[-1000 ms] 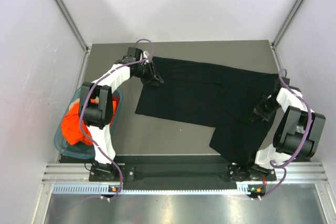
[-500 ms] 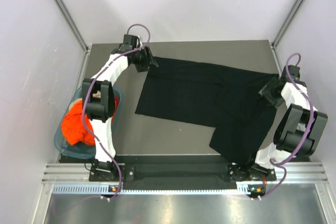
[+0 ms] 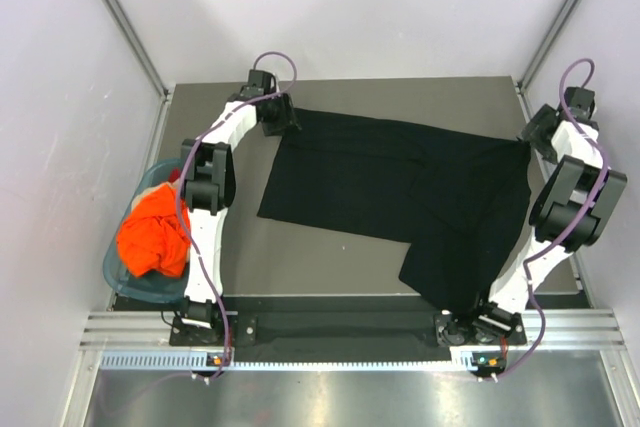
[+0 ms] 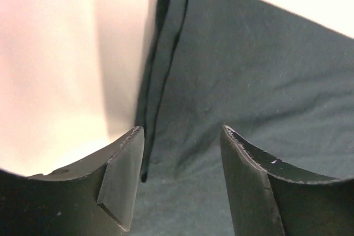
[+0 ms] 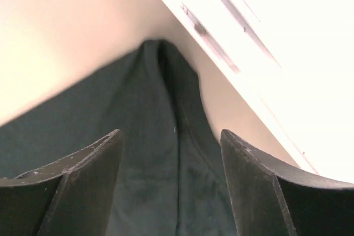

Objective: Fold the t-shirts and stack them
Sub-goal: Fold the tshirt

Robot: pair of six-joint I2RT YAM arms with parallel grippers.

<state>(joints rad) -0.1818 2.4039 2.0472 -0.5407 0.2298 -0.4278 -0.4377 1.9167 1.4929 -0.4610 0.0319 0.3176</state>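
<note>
The black t-shirt [image 3: 400,187] lies spread flat across the table, its lower part reaching toward the near right. My left gripper [image 3: 285,119] hovers open over the shirt's far left corner; in the left wrist view the gripper [image 4: 182,153] has only black cloth [image 4: 249,81] and its hem below the gap. My right gripper [image 3: 533,139] is open at the far right corner; the right wrist view shows the gripper [image 5: 171,158] over a bunched tip of black cloth [image 5: 155,114]. The orange t-shirt [image 3: 152,240] sits crumpled in the basket at the left.
A teal plastic basket [image 3: 112,269] stands on the table at its left edge beside the left arm. Grey walls with metal corner posts [image 3: 125,22] enclose the table [image 3: 300,257]. A pale rail [image 5: 232,64] runs close beside the right gripper.
Both grippers have opened and moved outward toward the far corners of the black shirt, the right one the most. The shirt itself has stayed put. More of the orange shirt shows.
</note>
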